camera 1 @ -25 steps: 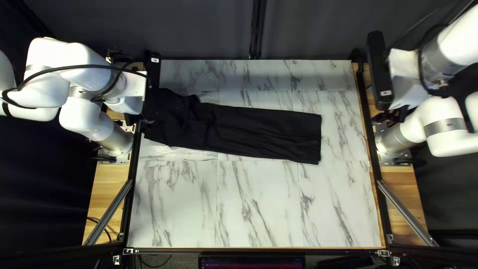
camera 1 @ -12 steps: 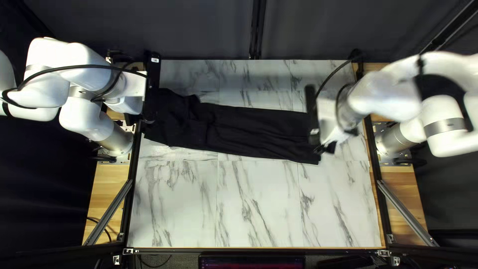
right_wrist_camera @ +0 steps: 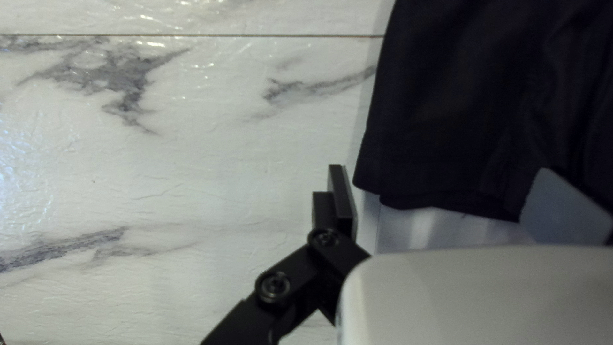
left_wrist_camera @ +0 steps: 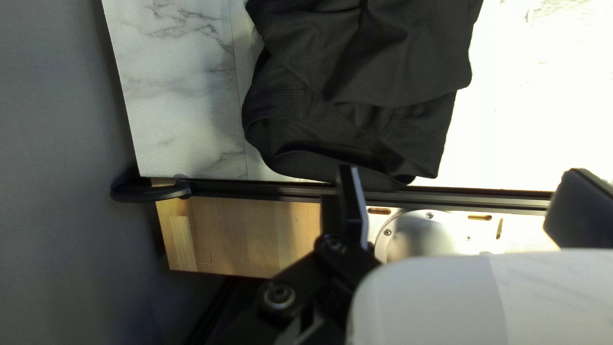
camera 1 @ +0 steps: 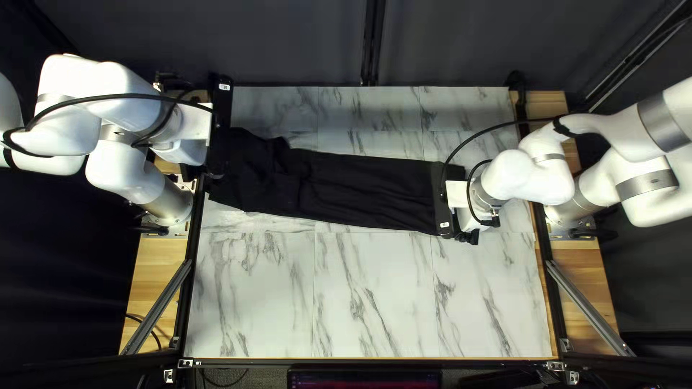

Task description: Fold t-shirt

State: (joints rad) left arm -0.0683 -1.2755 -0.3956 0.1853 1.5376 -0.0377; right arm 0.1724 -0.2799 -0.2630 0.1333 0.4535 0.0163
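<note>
Lying on the marbled worktop [camera 1: 375, 295]: one pair of black trousers [camera 1: 360, 189], legs together, bunched waist end at the left of the top left view, hems toward the right. Left claw [camera 1: 192, 173]: fingers spread wide, above the table edge beside the waistband [left_wrist_camera: 332, 163]; contact cannot be told. Right claw [camera 1: 468, 236]: fingers spread wide, at the hem end, one hem corner [right_wrist_camera: 373, 182] between them, unpinched. Beyond the far edge: one dark curtain [camera 1: 288, 43].

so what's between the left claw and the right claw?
The black garment, lying lengthwise on the marble tabletop. Top left view shows it.
</note>
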